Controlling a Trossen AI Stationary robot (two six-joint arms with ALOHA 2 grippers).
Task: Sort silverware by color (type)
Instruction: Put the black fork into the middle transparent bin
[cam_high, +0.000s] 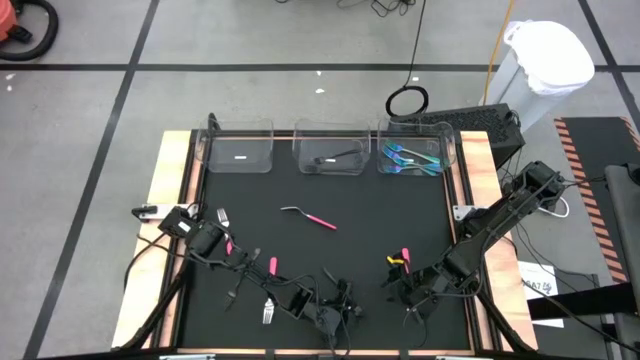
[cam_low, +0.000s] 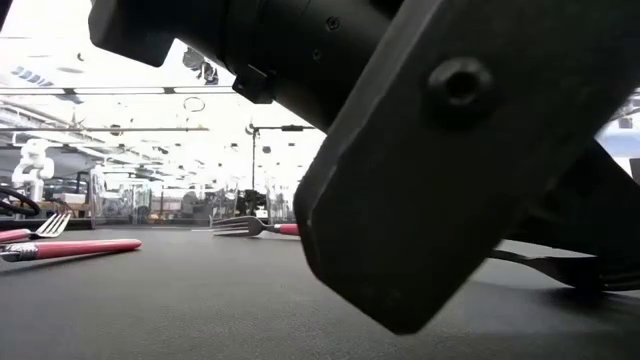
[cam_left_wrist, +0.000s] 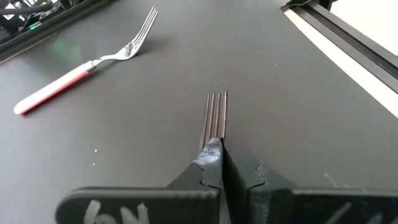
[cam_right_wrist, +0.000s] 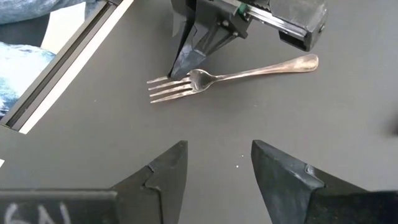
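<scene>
One black fork (cam_left_wrist: 216, 115), pinched in left jaws (cam_left_wrist: 217, 149)

The middle of the black worktop (cam_high: 330, 255) lies open, broken only by one pink-handled fork with a silver head (cam_high: 310, 217) lying well apart from everything else. Three clear plastic bins (cam_high: 323, 148) line the far edge and block passage there. The near edge is crowded: the left pincer (cam_high: 335, 315) and right pincer (cam_high: 408, 293) sit close together among scattered pink-handled pieces (cam_high: 250, 262), leaving only a narrow gap between them.
</scene>
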